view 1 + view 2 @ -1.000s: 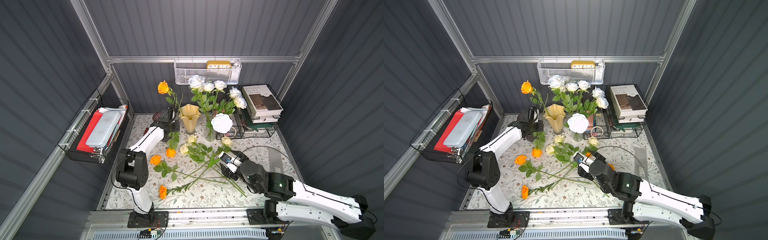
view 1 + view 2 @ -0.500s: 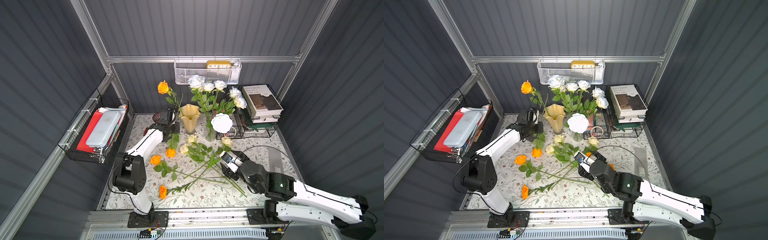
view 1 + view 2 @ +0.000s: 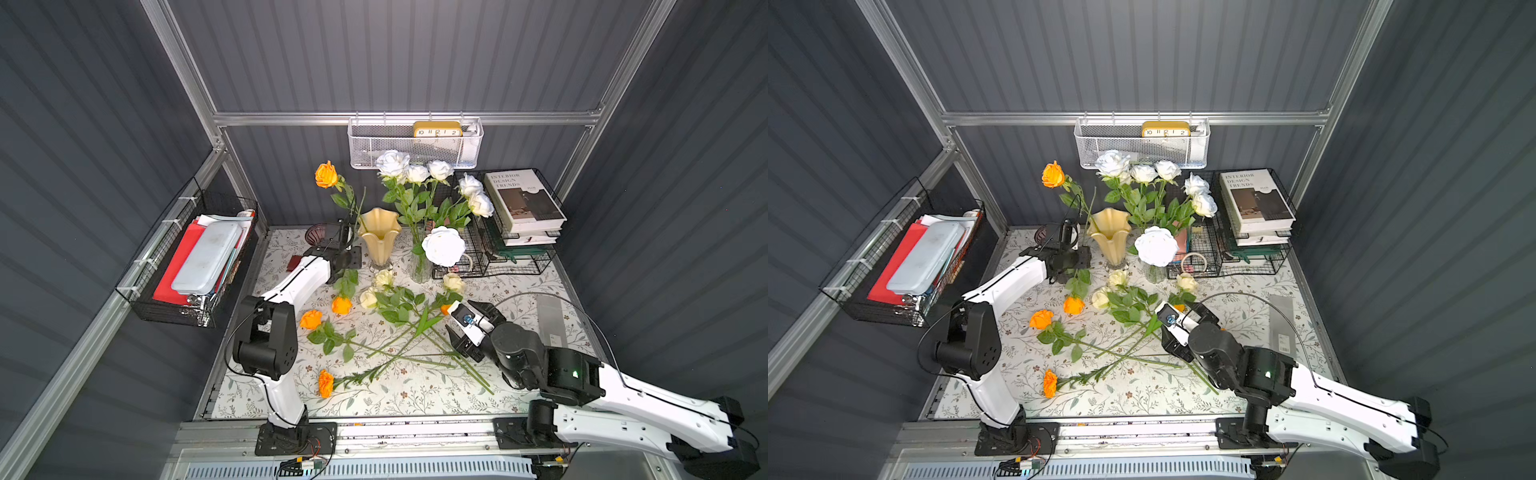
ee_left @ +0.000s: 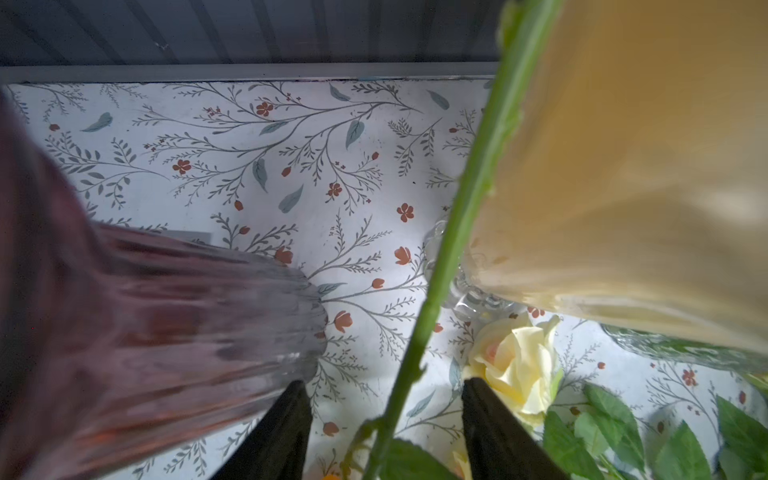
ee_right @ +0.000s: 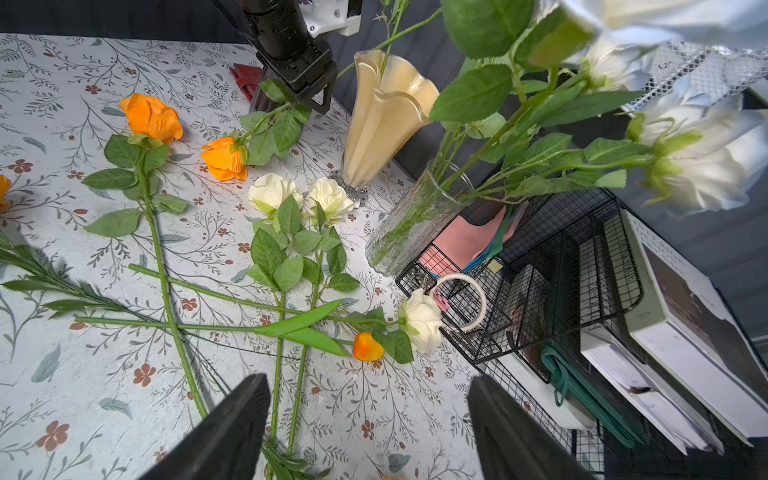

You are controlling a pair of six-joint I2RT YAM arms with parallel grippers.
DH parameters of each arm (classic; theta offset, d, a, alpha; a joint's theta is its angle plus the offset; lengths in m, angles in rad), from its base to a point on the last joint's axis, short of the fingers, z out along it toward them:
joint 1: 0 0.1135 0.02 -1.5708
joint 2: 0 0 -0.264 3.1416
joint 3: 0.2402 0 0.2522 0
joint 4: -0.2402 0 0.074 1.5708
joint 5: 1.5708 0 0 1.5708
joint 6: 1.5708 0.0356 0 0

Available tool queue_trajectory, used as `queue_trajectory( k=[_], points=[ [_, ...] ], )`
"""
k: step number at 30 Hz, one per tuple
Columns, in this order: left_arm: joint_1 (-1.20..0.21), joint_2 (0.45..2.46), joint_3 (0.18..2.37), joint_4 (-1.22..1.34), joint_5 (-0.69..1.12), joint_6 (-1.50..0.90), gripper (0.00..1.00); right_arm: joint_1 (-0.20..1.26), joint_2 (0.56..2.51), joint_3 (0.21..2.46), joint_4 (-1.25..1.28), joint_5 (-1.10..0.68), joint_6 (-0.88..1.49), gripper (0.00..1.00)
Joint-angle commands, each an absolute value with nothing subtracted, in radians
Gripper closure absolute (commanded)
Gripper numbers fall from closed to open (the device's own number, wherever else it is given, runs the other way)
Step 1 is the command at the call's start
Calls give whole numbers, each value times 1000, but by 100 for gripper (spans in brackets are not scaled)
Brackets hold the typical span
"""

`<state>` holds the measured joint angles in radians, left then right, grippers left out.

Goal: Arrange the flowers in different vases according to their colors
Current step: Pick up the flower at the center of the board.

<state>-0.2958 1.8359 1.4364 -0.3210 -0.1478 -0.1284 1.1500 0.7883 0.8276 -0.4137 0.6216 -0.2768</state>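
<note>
**Fig. Colour-sorting of artificial flowers; est. approx. one-third done.**

(a) Done: a bunch of white roses (image 3: 417,172) stands in the small clear textured-glass cylinder vase (image 3: 419,268) at the back of the floral-print counter (image 3: 415,399).

(b) Unclear: one long-stemmed upright orange rose (image 3: 326,174) stands at the back, above the cream-yellow vase w/ wavy flared rim (image 3: 379,237). The R wrist view shows a stem entering that vase's mouth. Whether it is this rose's stem cannot be told, since the L arm hides the base in both top views.

(c) The ribbed smoky-purple glass vase (image 3: 316,235), just beside the L wrist, looks empty.

(d) Left to do: these lie on the counter in a crossed heap:
- three cream-yellow roses (image 3: 384,277)
- two loose orange roses (image 3: 311,319)
- a ruffled orange marigold (image 3: 326,383), toward the front edge
- a small orange bud (image 5: 368,347)

No cream-yellow bloom is in a vase yet.

L jaws: low between the purple and cream-yellow vases, partly open. A green stem (image 4: 440,266) runs through the gap w/o visible contact on either side, so nothing is gripped.

R jaws: wide apart and empty, hovering over the crossed stems near the orange bud. The next pick is prob. the stem between the L jaws.
</note>
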Motion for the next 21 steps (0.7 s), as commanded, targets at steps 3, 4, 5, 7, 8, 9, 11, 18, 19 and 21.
queue_trajectory(
  k=[3,4,5,7,8,9,11,18,19,21],
  points=[
    [-306,1865,1491,-305,-172,-116,56,1149,778,798,-392,644,-262,20],
    [-309,1866,1495,-304,-169,-113,64,1149,778,795,-388,644,-262,20],
    [-313,1866,1496,-301,-167,-110,71,1149,778,794,-389,644,-262,20],
    [-317,1865,1494,-301,-166,-100,87,1148,778,793,-391,647,-258,20],
    [-319,1863,1493,-303,-166,-98,91,1148,776,793,-394,647,-254,19],
    [-321,1859,1492,-309,-167,-97,93,1149,774,793,-398,645,-253,20],
    [-325,1845,1490,-325,-168,-94,97,1148,770,793,-405,647,-249,20],
    [-345,1750,1491,-397,-187,-82,98,1149,763,793,-402,638,-242,20],
    [-348,1732,1494,-414,-188,-79,97,1148,764,793,-402,636,-242,20],
    [-348,1706,1506,-459,-190,-74,96,1149,766,793,-402,639,-242,20]
  ],
)
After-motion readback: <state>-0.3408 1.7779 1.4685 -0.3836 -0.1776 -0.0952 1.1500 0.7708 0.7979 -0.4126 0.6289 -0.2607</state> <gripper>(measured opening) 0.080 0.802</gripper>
